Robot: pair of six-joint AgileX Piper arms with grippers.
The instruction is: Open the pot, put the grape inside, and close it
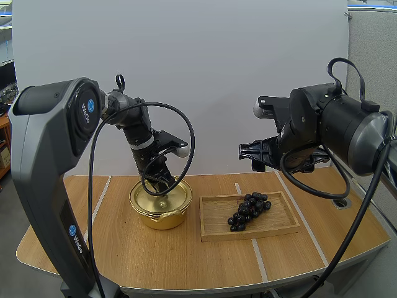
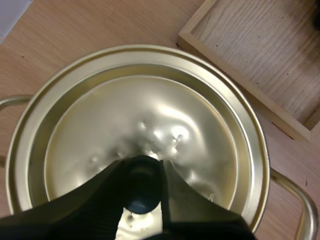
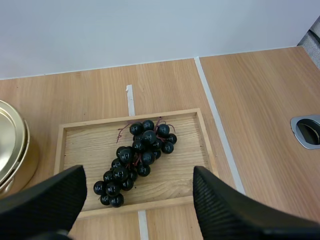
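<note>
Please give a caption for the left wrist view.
Left gripper pinching the knob of the gold lid, wooden tray beside.

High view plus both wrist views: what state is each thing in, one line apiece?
pot: closed, upright on the table.
lid: seated on the pot, gripped at its centre.
left hand: shut on the lid.
grapes: lying in the wooden tray, untouched.
wooden tray: flat on the table beside the pot.
right hand: open, in the air above the grapes.
</note>
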